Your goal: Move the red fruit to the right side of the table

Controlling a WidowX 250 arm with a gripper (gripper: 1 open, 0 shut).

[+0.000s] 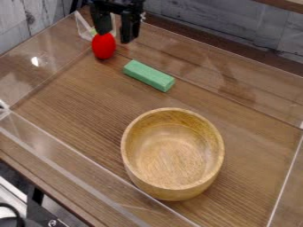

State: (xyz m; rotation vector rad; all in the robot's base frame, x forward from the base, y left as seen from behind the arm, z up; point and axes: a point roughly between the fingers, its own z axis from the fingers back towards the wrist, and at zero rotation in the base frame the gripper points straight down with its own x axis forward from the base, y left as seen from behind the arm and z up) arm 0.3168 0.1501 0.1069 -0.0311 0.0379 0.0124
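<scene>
One red fruit (pixel 104 46), upper left of frame. One green block (pixel 149 75), upper centre. One wooden bowl (pixel 173 152), lower centre. One gripper (pixel 115 34), upper left. One table (pixel 71 97).

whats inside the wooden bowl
The wooden bowl is empty: only bare wood grain shows inside. Its near inner wall is hidden by the rim. The red fruit sits far off.

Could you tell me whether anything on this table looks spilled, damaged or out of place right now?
Nothing stands out. The wooden bowl sits upright and empty, the green block lies flat, and the red fruit rests intact at the far left under the open gripper.
</scene>
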